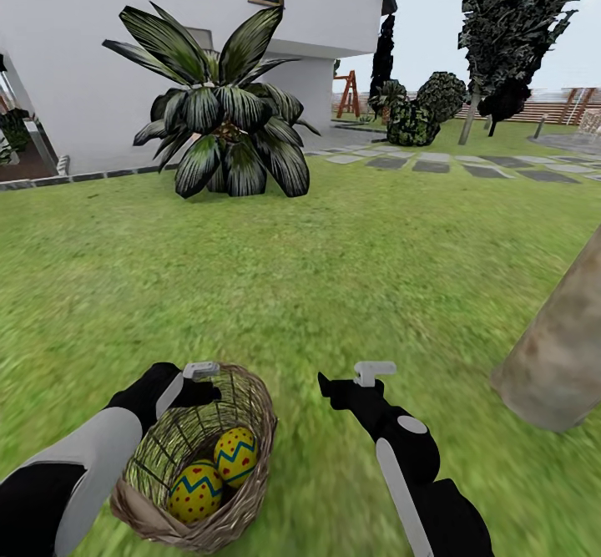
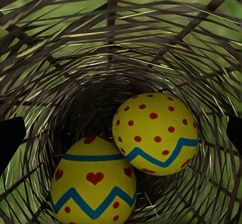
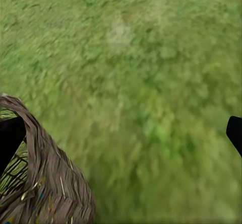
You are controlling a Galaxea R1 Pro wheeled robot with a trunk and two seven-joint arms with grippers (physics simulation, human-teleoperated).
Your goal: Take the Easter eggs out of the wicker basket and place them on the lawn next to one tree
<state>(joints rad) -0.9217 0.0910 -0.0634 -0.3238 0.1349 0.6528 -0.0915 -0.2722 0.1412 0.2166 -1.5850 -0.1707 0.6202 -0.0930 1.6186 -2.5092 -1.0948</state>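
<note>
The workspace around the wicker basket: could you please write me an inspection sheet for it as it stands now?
Surface: lawn, mottled green grass, flat.
Job's things: wicker basket on the grass, holding two Easter eggs that touch; a third egg is not seen. Tree trunk at the right.
Clutter: nothing seen.
Grippers: left pincer open over the basket's far rim; right pincer open over bare grass beside the basket, empty.
Cables: nothing seen.
Surroundings: palm, white house, paving slabs, shrubs, fence.
</note>
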